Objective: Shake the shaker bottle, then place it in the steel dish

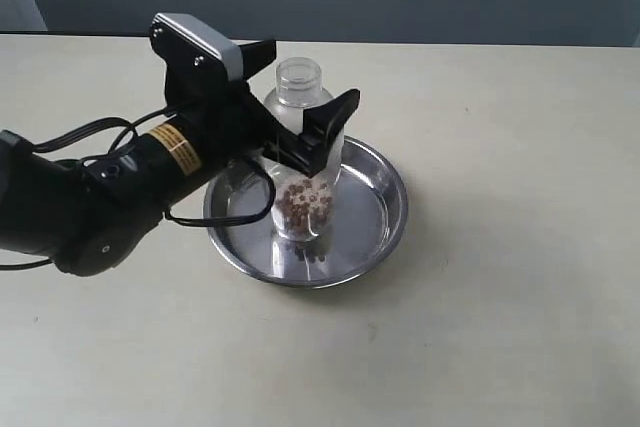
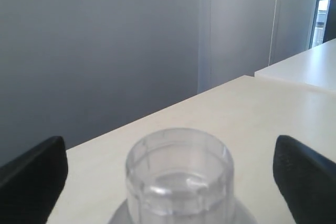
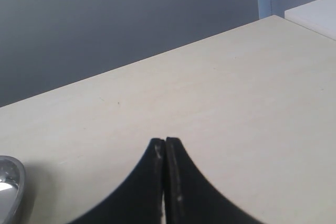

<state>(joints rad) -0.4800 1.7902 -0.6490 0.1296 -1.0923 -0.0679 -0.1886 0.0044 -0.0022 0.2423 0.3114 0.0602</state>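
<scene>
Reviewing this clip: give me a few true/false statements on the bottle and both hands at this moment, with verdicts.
1. The shaker bottle stands upright inside the steel dish. True.
2. The left hand is clamped on the bottle. False: its fingers are spread wide, clear of the cap on both sides.
3. The right hand is shut with nothing in it. True.
4. The bottle is empty. False: brown beads lie at its bottom.
</scene>
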